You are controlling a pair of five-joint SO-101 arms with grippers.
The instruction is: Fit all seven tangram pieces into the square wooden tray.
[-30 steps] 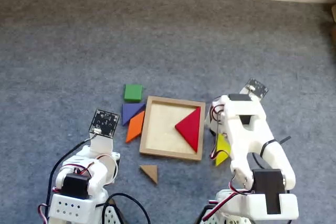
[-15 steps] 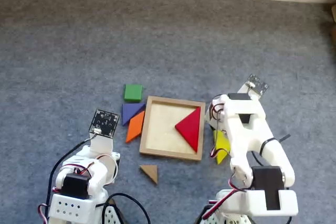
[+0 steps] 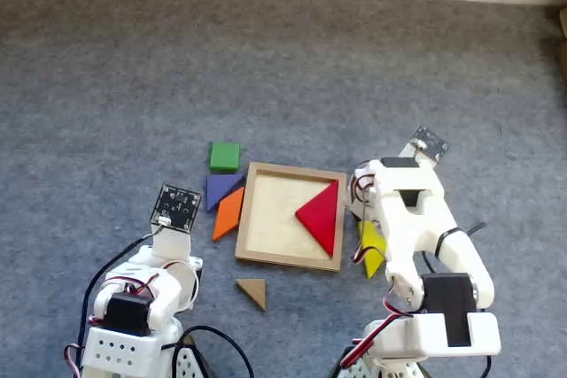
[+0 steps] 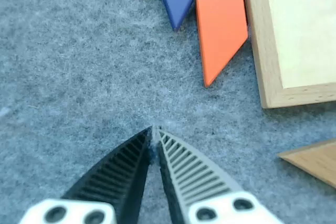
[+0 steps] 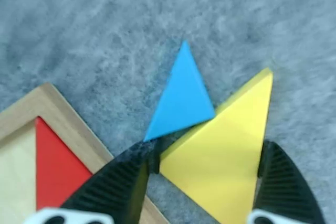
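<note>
From above: a grey carpeted counter (image 3: 283,59) with the square wooden tray (image 3: 292,170) near its middle, holding just a red triangle (image 3: 321,214) against the right-hand wall. Hard by the tray's left wall, an orange parallelogram (image 3: 229,212), with a dark blue triangle (image 3: 221,188) touching it and a green square (image 3: 224,157) just beyond. Nearer the arms and apart from the tray, a wood-coloured triangle (image 3: 253,290). To the tray's right, a yellow triangle (image 3: 372,250), partly hidden under the right arm (image 3: 416,219). Left arm (image 3: 142,294) low to the tray's left, just short of the orange parallelogram.

From the left wrist: left end effector (image 4: 154,130) pressed together at the tips, nothing between them, low over bare carpet. Ahead of it, the orange parallelogram and the dark blue triangle, side by side next to the tray's wall. Off to one side, a corner of the wood-coloured triangle.

From the right wrist: right end effector (image 5: 207,153) open around the yellow triangle, one dark finger beside each of two edges. The triangle is resting on the carpet. Touching the yellow edge, a light blue triangle (image 5: 181,95), lying on the carpet just outside the tray corner that holds the red triangle.
</note>
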